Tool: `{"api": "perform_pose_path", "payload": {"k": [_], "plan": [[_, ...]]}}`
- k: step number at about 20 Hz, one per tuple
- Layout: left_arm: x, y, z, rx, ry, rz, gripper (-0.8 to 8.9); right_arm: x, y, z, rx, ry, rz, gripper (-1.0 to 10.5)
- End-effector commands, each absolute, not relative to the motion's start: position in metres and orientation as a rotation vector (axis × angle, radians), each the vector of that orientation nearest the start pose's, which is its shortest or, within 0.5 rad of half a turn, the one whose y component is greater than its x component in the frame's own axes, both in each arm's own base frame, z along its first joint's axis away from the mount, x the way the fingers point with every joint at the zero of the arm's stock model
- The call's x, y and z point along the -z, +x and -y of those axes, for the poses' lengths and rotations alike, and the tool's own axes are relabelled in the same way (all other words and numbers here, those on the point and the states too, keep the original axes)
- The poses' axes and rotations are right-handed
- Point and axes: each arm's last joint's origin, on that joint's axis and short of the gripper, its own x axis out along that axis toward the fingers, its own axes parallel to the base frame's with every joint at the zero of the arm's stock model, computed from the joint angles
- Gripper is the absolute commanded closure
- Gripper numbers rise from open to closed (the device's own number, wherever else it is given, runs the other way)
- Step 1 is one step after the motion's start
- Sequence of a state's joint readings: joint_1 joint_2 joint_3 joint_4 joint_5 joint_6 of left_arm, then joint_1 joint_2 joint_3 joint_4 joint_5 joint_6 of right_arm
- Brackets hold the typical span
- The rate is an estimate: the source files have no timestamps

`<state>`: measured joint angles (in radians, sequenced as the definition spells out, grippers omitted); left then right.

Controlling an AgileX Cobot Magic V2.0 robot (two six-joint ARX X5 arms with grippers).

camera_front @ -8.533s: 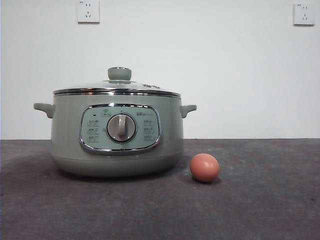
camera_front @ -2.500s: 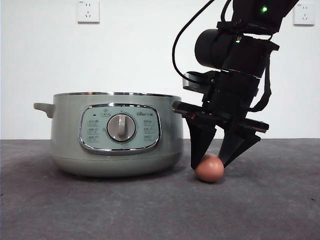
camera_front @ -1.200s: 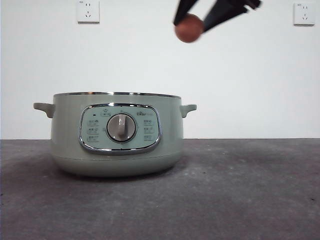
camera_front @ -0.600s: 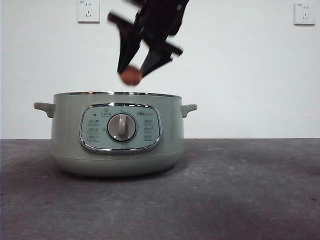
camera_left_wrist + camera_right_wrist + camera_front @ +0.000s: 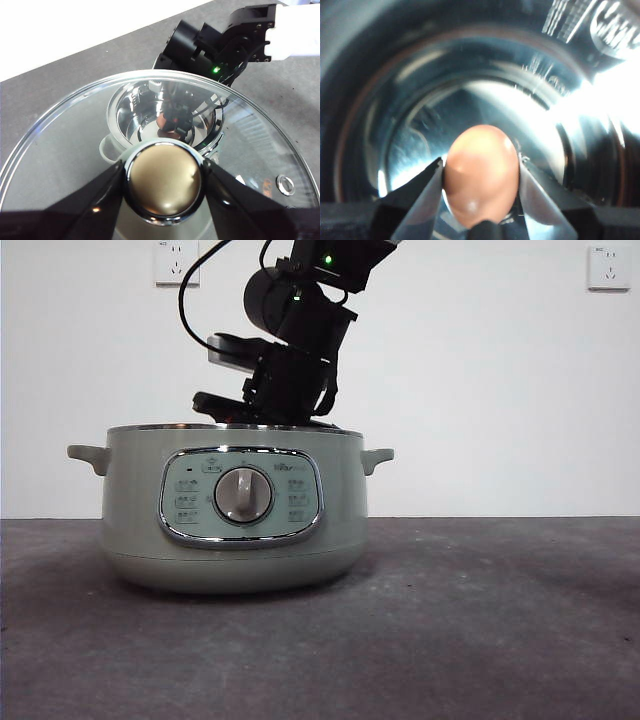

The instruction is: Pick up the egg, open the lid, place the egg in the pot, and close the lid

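The pale green pot (image 5: 130,510) stands left of centre on the table with its top open. My right arm (image 5: 295,350) reaches down into it from above, and the pot's wall hides its gripper in the front view. In the right wrist view my right gripper (image 5: 480,167) is shut on the orange-brown egg (image 5: 480,185), held inside the pot's shiny steel bowl (image 5: 420,100). My left gripper (image 5: 162,170) is shut on the lid's knob (image 5: 162,182) and holds the glass lid (image 5: 65,150) up above the pot (image 5: 130,112). The lid is out of the front view.
The pot stands on a dark grey table (image 5: 480,620) in front of a white wall. Two wall sockets (image 5: 176,262) (image 5: 608,267) are high on the wall. The right arm (image 5: 220,40) shows past the lid's edge in the left wrist view.
The lid came off the pot. My right gripper closed on the egg on the table, lifted it, carried it left over the pot and has now lowered it inside.
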<state>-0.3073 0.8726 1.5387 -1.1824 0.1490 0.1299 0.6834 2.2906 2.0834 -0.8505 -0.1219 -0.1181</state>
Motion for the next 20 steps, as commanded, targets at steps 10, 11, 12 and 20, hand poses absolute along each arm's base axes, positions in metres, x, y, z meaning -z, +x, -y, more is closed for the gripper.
{"api": "perform_pose_path", "payload": {"k": [10,11,12,20], "plan": [[-0.462,0.081,0.030,0.481,0.154,-0.438,8.21,-0.225,0.377,-0.319,-0.784,-0.404,-1.014,5.9],[-0.462,0.081,0.030,0.481,0.154,-0.438,8.21,-0.235,0.376,-0.317,-0.784,-0.400,-0.993,5.9],[-0.462,0.081,0.030,0.481,0.154,-0.437,8.21,-0.253,0.373,-0.315,-0.783,-0.385,-0.967,5.9],[-0.464,0.090,0.034,0.495,0.154,-0.420,8.21,-0.432,0.296,-0.228,-0.655,-0.306,-0.687,6.0]]}}
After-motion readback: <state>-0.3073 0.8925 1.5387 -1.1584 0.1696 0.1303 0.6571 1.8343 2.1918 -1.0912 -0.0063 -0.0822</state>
